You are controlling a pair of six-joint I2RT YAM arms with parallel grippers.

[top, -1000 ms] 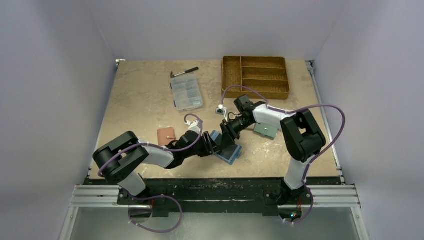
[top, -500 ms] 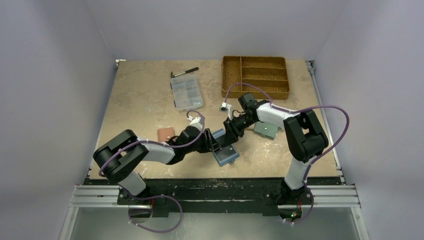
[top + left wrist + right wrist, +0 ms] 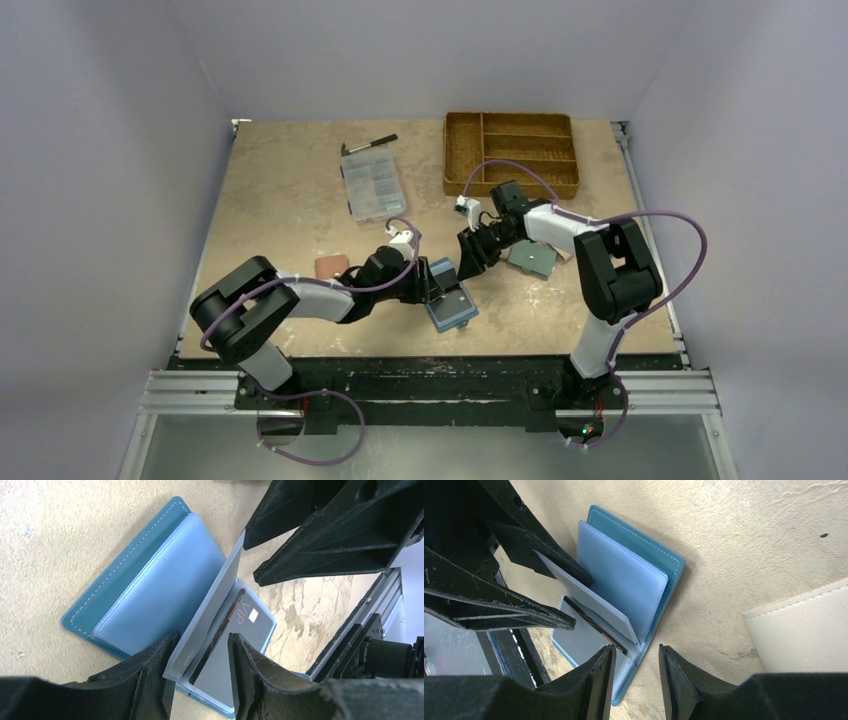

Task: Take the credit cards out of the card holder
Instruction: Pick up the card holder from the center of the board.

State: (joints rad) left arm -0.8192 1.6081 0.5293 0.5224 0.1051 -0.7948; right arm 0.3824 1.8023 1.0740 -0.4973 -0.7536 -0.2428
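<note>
**A:** Where is the card holder (image 3: 145, 585)?

**B:** It lies open on the counter (image 3: 290, 190), near the front edge and between the two arms, with its pale blue inside facing up.

**A:** What are the left fingers (image 3: 145, 680) doing?

**B:** They are spread apart, one on each side of a thin pale flap (image 3: 215, 600) inside the holder. The flap stands tilted up off the pocket under it and leans against one finger. The gap between the fingers is wider than the flap, so they are not clamped on it.

**A:** Does a card show?

**B:** One does. A black card (image 3: 243, 611) printed "VIP" sits in the pocket under the raised flap, with about half of it showing.

**A:** And the right fingers (image 3: 684, 685)?

**B:** They are also released, with nothing between them. They point down at the holder's edge on the side opposite the left fingers. It is not clear from either wrist view whether they touch the holder.

**A:** Is anything else close by?

**B:** A pink wallet (image 3: 331, 266) lies to the left of the left arm's wrist. A green wallet (image 3: 530, 260) lies under the right arm. Neither touches the holder.
</note>
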